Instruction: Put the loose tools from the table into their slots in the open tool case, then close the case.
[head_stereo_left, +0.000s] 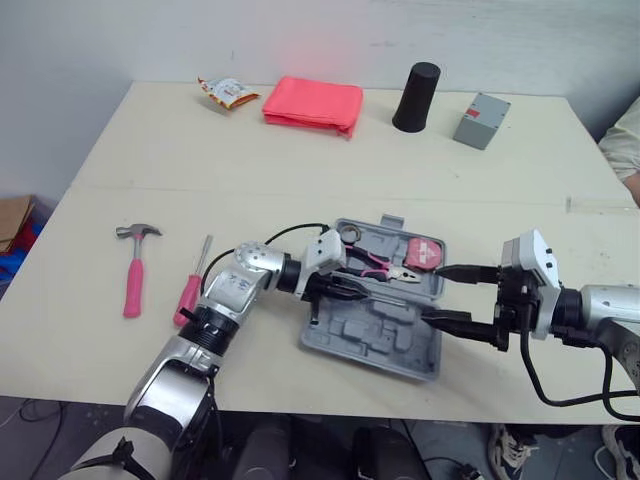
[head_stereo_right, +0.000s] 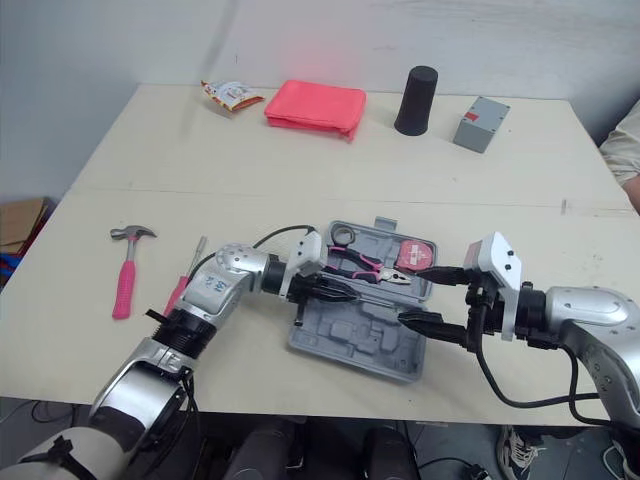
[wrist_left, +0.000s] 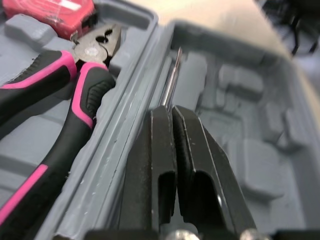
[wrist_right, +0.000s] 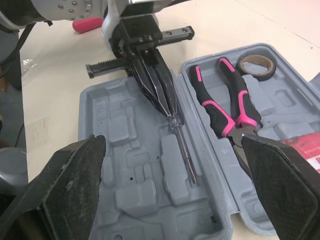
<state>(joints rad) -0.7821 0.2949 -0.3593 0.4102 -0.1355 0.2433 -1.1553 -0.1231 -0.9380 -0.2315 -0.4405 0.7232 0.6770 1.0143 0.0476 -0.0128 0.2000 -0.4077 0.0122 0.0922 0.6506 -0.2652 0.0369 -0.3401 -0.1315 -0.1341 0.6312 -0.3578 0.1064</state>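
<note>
Right wrist view, writing: no brand or lettering could be read on the tool case (wrist_right: 125, 175); a white label was seen on the tape measure (head_stereo_left: 425, 252), its print too small to be read.
Tool case: lay open and flat on the table (head_stereo_left: 300, 170), towards the near edge; it was moulded from grey, matt plastic, both halves pressed into blocky recesses.
Far half: was filled by the pliers (wrist_right: 212, 107) with black and pink grips, a dark tape roll (wrist_right: 240, 62) and the pink tape measure.
Near half: was bare apart from a slim screwdriver (wrist_right: 184, 150), whose thin metal shaft was laid along a groove just beside the hinge.
Left gripper (wrist_right: 167, 107): was clenched on the slim screwdriver at its clear handle end, the two black fingers pressed together over the near half.
Right gripper (head_stereo_left: 462, 297): was released, its fingers spread wide at the case's right edge, one by the tape measure, the other by the near half.
Hammer (head_stereo_left: 133, 285): was laid loose on the table well to the left of the case, with a pink handle and a steel claw head.
Red screwdriver (head_stereo_left: 192, 290): was laid between the hammer and the case, beside the left arm.
Far edge: a folded pink cloth (head_stereo_left: 313, 103), a black tapered cup (head_stereo_left: 417, 97), a grey box (head_stereo_left: 481, 120) and a printed packet (head_stereo_left: 228, 93) were set in a row.
Right margin: a person's pale sleeve (head_stereo_left: 625, 135) was seen.
</note>
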